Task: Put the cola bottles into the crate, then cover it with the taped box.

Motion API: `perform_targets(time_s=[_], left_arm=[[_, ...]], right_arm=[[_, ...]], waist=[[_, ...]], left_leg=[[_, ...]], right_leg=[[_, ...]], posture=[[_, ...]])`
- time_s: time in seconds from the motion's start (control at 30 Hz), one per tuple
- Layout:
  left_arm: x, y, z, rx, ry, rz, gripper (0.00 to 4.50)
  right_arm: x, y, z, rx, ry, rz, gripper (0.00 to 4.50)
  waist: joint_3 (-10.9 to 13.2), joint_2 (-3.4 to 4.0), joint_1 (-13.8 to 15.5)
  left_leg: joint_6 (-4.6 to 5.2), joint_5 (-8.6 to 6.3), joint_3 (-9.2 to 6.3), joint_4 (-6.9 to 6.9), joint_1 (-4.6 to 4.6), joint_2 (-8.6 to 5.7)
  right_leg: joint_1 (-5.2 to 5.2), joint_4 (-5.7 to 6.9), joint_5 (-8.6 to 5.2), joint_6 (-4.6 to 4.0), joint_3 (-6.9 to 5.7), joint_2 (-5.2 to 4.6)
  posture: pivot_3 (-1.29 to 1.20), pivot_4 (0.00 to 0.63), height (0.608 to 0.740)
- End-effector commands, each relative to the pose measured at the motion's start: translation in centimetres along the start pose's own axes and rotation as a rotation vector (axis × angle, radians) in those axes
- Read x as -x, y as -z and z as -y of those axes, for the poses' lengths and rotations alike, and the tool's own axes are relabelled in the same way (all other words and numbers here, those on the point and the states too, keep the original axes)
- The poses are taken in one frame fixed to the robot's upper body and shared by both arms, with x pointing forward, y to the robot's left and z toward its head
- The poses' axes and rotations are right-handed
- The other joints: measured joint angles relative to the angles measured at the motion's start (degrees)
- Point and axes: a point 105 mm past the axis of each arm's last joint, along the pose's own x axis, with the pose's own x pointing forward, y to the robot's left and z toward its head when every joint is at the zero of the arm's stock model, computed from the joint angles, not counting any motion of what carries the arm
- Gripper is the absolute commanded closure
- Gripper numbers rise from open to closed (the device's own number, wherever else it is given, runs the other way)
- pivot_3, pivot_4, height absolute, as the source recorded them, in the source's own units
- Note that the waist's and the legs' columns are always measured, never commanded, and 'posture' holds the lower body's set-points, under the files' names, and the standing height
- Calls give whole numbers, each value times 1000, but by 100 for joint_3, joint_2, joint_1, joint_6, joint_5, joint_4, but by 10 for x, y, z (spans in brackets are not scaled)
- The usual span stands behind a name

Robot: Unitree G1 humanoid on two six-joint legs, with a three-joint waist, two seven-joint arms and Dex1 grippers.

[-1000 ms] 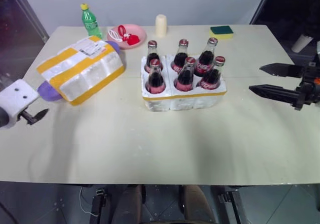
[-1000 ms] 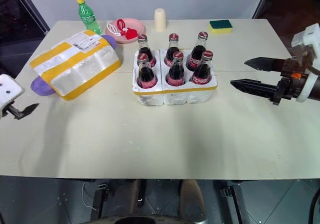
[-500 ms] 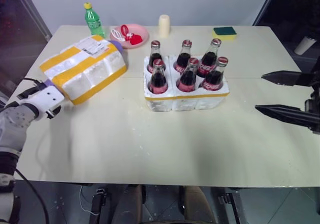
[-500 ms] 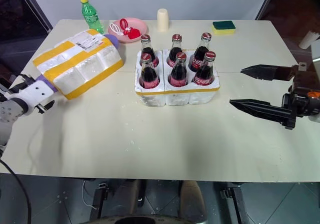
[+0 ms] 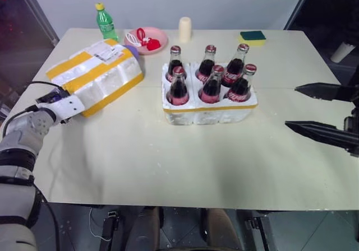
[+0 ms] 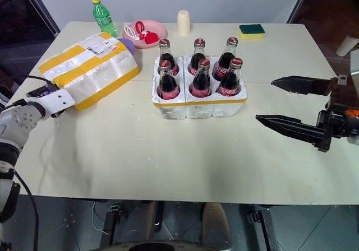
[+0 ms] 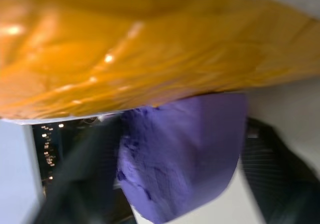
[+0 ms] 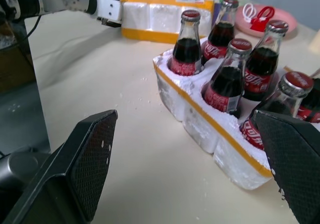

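Right fingers [image 6: 283, 102] spread wide, empty, left fingers [image 7: 280, 184] flanking purple object [image 7: 180, 154]

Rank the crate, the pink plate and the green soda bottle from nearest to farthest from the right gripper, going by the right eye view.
From the right gripper:
1. The crate, mid-table, to the gripper's left.
2. The pink plate, far side, behind the crate.
3. The green soda bottle, far left corner, just beyond the plate.
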Motion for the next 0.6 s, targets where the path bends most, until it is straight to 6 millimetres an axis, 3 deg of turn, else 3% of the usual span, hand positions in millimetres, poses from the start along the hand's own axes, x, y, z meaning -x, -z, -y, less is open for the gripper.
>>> perform_targets(time_s=[0.03, 0.1, 0.27, 0.4, 0.5, 0.6], left_arm=[[-1, 2, 3, -19, 12, -5, 3318], [0, 1, -1, -31, -8, -5, 3967], [4, -12, -32, -71, -98, 42, 4069], [21, -43, -84, -100, -218, 156, 4069], [42, -82, -124, -118, -308, 276, 4069], [59, -112, -144, -143, -354, 368, 4069]], right_arm=[[4, -10, -1, 41, 14, 27, 0], [3, -11, -1, 47, 12, 29, 0], [3, -8, 1, 8, -4, 14, 0], [2, -8, 5, 38, 6, 4, 0], [0, -6, 7, 35, 3, 7, 0], [-2, -3, 8, 34, 1, 4, 0]], waist=[[-4, 1, 1], [-8, 4, 13], [-8, 2, 19], [-5, -8, 31], [-4, -13, 43], [-4, -14, 28]], left_leg=[[0, 0, 0, 0, 4, 0], [0, 0, 0, 1, 11, 0], [0, 0, 0, 2, 12, 0], [0, 0, -1, 4, 2, 0], [-1, 0, -3, 6, -10, 0], [-1, 1, -5, 9, -19, 0]], right_leg=[[3, 0, 0, 0, 0, 0], [11, 1, 0, 0, 0, 0], [14, 0, 0, 0, 0, -1], [7, -1, 0, 0, -2, -1], [1, -3, 0, 0, -3, -1], [-2, -6, 0, 0, -6, -1]], posture=[[0, 150, 739], [0, 150, 739], [0, 150, 739], [0, 150, 739], [0, 150, 739], [0, 150, 739]])
